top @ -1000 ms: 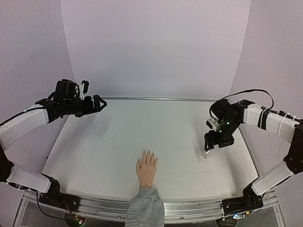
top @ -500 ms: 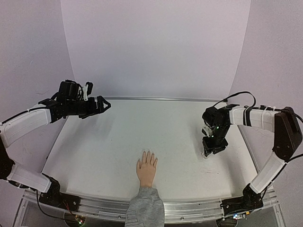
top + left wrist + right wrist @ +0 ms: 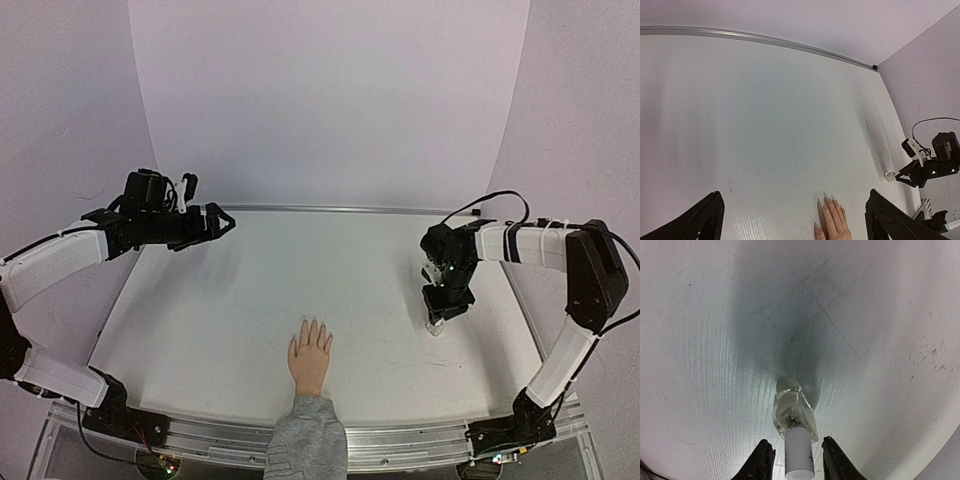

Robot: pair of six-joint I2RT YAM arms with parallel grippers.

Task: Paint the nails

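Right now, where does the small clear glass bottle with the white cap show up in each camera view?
Top external: the small clear glass bottle with white cap stands right of centre, directly under the right end effector.
Left wrist: tiny, near the right edge.
Right wrist: bottom centre, cap between the two fingers.
Shared landmark: the right end effector, at the bottle in every view.

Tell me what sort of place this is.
Most likely a robot lab bench, not a nail salon: a white table boxed in by plain pale backdrop walls, a left arm and a right arm bolted at its near edge, with a flesh-coloured hand and a small clear bottle on it.
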